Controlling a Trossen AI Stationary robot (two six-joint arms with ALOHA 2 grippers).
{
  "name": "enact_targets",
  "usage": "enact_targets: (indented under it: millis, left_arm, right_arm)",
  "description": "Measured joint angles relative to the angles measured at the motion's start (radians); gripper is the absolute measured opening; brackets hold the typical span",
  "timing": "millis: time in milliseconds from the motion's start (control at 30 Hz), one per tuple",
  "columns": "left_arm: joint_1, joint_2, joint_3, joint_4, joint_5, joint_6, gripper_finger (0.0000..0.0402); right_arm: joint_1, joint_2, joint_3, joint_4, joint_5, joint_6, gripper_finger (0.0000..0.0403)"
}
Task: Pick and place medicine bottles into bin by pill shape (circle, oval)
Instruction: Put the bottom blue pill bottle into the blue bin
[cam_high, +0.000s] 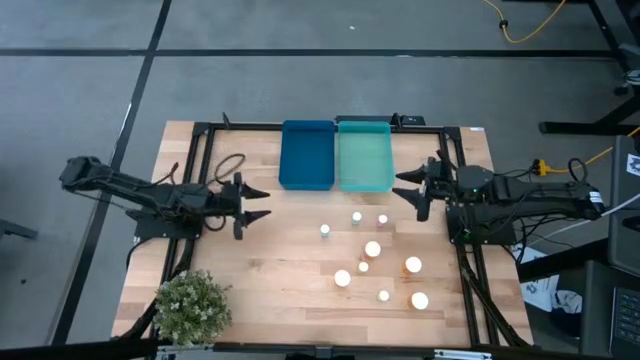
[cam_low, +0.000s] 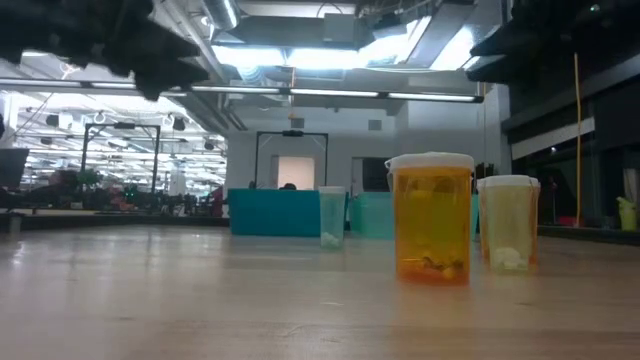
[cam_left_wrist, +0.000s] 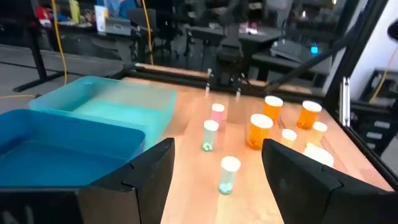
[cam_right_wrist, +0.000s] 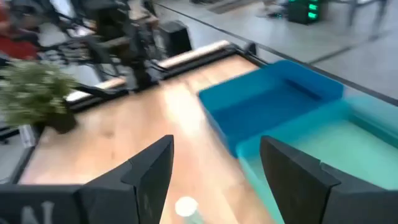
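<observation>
Several medicine bottles with white caps stand upright on their bases on the wooden table, right of its middle, among them a slim one (cam_high: 325, 231), a wider one (cam_high: 372, 249) and amber ones (cam_high: 412, 266) (cam_low: 432, 218). They also show in the left wrist view (cam_left_wrist: 259, 131). My left gripper (cam_high: 262, 202) is open and empty at the table's left, fingers pointing toward the bottles. My right gripper (cam_high: 404, 185) is open and empty at the right, beside the teal bin.
A blue bin (cam_high: 306, 154) and a teal bin (cam_high: 364, 154) stand side by side at the table's far edge. A potted plant (cam_high: 191, 306) stands at the near left corner. A black frame (cam_high: 200, 160) runs around the table.
</observation>
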Motion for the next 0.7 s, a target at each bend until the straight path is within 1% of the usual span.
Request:
enact_targets:
  millis: [133, 267, 433, 567, 700]
  left_arm:
    - [-0.043, 0.208, 0.129, -0.004, -0.036, 0.081, 0.0234]
    - [-0.047, 0.393, 0.268, -0.013, -0.041, 0.180, 0.0234]
    - [-0.043, 0.575, 0.425, -0.099, -0.039, 0.209, 0.0234]
    - [-0.020, 0.687, 0.520, -0.209, 0.006, 0.204, 0.0234]
    - [0.018, 0.772, 0.579, -0.245, 0.081, 0.202, 0.0234]
  right_arm:
    - [0.000, 0.000, 0.006, -0.022, 0.005, 0.016, 0.0240]
    - [0.000, -0.001, 0.006, -0.023, 0.005, 0.016, 0.0240]
    - [0.000, -0.001, 0.006, -0.023, 0.005, 0.014, 0.0240]
    - [0.000, -0.002, 0.006, -0.052, 0.007, 0.012, 0.0240]
    - [0.000, -0.002, 0.006, -0.102, 0.077, 0.012, 0.0240]
